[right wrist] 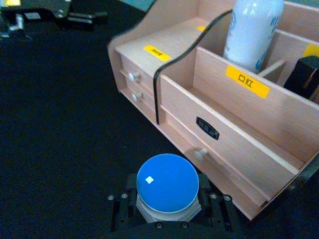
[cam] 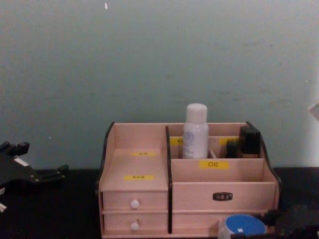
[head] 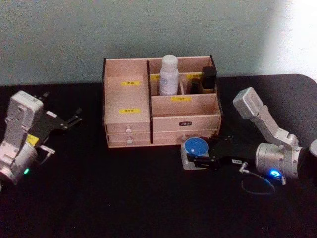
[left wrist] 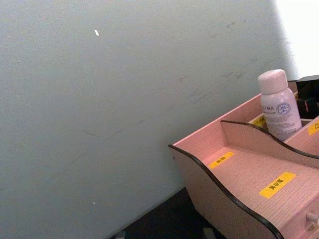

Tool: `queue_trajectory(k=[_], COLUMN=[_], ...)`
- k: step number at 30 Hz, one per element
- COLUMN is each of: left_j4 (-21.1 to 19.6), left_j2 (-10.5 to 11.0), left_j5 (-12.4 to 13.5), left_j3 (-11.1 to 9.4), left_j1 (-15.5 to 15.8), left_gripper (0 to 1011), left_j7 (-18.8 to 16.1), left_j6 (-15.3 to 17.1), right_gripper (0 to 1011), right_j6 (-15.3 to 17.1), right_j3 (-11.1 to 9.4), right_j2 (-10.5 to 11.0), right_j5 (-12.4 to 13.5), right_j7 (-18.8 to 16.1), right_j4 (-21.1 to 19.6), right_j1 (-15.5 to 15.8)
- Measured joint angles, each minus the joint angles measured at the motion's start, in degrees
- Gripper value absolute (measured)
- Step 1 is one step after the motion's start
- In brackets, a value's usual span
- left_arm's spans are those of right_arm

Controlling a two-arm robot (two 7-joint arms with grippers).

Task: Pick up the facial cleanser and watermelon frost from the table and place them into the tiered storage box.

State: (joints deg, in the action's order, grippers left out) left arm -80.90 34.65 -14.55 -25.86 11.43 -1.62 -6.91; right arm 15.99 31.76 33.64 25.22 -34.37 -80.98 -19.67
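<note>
Black table top (head: 148, 203) carries all items. The tiered storage box (head: 126, 124), light wood with dark side edges, yellow labels and white-knobbed drawers, stands at far centre. Its stepped compartments are open upward, so loading is from above.

Left gripper (head: 75, 115) rests well left of the box with fingers parted and empty; it is judged idle. Right gripper (head: 200, 151) lies low at near right, just in front of the box's drawers.

The facial cleanser (head: 168, 74), a tall slim white bottle with a rounded cap, stands upright in a far compartment of the box, near a small dark item (head: 209, 78). That half of the task is judged complete.

The watermelon frost (right wrist: 167, 181), a squat clear jar with a flat blue lid, sits between the right gripper's fingers, which are closed against its sides. The grip is high on the body and leaves the lid free. Whether the jar is off the table cannot be told. The next move calls for a lift that clears the box's front wall.
</note>
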Motion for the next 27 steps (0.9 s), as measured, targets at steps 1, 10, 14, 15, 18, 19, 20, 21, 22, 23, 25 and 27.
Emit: queue_trajectory(k=[1, 10, 14, 15, 18, 19, 20, 21, 22, 23, 25, 27], left_j4=[0.0, 0.0, 0.0, 0.0, 0.0, 0.0, 0.0, 0.0, 0.0, 0.0, 0.0, 0.0], left_j2=[0.0, 0.0, 0.0, 0.0, 0.0, 0.0, 0.0, -0.01, 0.0, 0.0, 0.0, 0.0], left_j5=[0.0, 0.0, 0.0, 0.0, 0.0, 0.0, 0.0, 0.0, 0.0, 0.0, 0.0, 0.0], left_j3=[0.0, 0.0, 0.0, 0.0, 0.0, 0.0, 0.0, 0.0, 0.0, 0.0, 0.0, 0.0], left_j1=[0.0, 0.0, 0.0, 0.0, 0.0, 0.0, 0.0, 0.0, 0.0, 0.0, 0.0, 0.0], left_gripper=[1001, 1001, 1001, 1001, 1001, 1001, 1001, 1001, 1001, 1001, 1001, 1001], left_j7=[0.0, 0.0, 0.0, 0.0, 0.0, 0.0, 0.0, 0.0, 0.0, 0.0, 0.0, 0.0], left_j6=[0.0, 0.0, 0.0, 0.0, 0.0, 0.0, 0.0, 0.0, 0.0, 0.0, 0.0, 0.0], right_gripper=[728, 728, 728, 728, 728, 728, 728, 728, 728, 728, 728, 728], right_j6=[-0.04, -0.67, -1.02, -1.04, -1.07, -1.06, -1.06, -1.05, -1.02, -0.98, -0.82, -0.69], right_j3=[-0.09, -1.34, -1.64, -1.69, -1.75, -1.76, -1.74, -1.7, -1.62, -1.53, -1.16, -0.66], right_j2=[0.14, 1.86, 2.51, 2.57, 2.65, 2.63, 2.46, 2.33, 2.16, 1.96, 1.27, 0.45], right_j5=[0.16, 2.11, 2.62, 2.69, 2.85, 2.88, 2.89, 2.89, 2.89, 2.88, 2.75, 2.36], right_j7=[-0.07, -0.38, -0.46, -0.46, -0.42, -0.38, -0.31, -0.24, -0.19, -0.14, -0.02, 0.05], right_j4=[-0.25, -4.02, -5.65, -5.9, -6.52, -6.57, -6.61, -6.6, -6.51, -6.38, -5.66, -4.71], right_j1=[0.13, 1.03, 0.55, 0.42, -0.37, -0.59, -1.15, -1.46, -1.84, -2.19, -3.46, -4.83])
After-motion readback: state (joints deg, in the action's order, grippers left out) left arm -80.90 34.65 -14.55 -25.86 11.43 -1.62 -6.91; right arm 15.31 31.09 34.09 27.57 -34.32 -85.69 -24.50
